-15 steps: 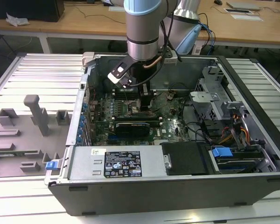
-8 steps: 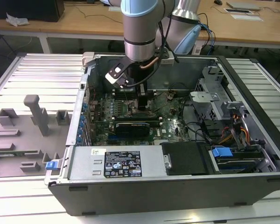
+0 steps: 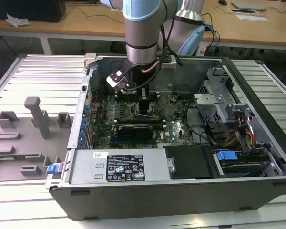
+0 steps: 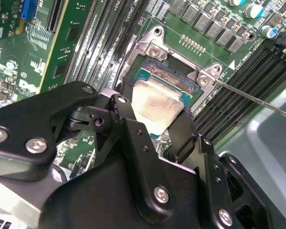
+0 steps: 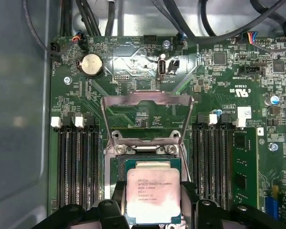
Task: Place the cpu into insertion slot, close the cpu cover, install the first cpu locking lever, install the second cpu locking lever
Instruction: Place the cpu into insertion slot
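one cpu — end effector grips it

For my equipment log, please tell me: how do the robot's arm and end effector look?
The arm is a silvery-grey tube with pale blue joint covers and black cables along it. The end effector is black, with jointed links and silver screws.
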`<state>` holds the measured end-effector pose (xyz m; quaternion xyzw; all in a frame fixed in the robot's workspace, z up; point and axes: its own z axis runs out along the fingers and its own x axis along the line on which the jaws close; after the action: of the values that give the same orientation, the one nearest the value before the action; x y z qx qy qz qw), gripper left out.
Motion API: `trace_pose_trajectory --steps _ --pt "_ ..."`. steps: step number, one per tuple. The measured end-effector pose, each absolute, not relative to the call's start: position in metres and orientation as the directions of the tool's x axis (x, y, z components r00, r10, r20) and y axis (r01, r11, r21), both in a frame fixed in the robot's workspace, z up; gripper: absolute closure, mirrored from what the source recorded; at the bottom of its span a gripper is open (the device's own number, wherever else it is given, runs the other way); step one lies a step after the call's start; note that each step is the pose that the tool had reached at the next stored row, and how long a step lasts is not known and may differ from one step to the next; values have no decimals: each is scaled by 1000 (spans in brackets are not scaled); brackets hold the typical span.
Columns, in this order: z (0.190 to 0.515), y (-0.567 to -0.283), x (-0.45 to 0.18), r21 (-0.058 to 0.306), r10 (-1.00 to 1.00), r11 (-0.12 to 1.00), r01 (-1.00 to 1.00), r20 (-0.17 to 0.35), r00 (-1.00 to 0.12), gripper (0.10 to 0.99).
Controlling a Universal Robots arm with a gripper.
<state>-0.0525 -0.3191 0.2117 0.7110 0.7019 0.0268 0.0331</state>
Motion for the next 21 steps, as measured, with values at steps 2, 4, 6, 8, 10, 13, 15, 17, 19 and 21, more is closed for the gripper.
trace_pose_trajectory --steps 2,4,6,8,10,13,15,17,19,21 --pt "210 -319 -52 85 1000 -13 996 -8 14 545" --pt "209 -319 -53 85 1000 -15 996 -8 15 545" --pt "208 -318 -53 84 1000 -17 996 -9 18 545" --pt "206 -317 -53 85 1000 -19 996 -8 20 545" --pt "204 -316 -54 85 1000 -22 996 -8 22 545" --pt "202 -315 -54 84 1000 -26 996 -8 26 545" --pt "200 -315 -54 84 1000 -28 996 -8 29 545" --pt "200 -315 -54 84 1000 -29 996 -9 29 545" --pt "200 -315 -54 84 1000 -29 996 -9 29 545" --pt "199 -315 -54 84 1000 -27 996 -8 28 545"
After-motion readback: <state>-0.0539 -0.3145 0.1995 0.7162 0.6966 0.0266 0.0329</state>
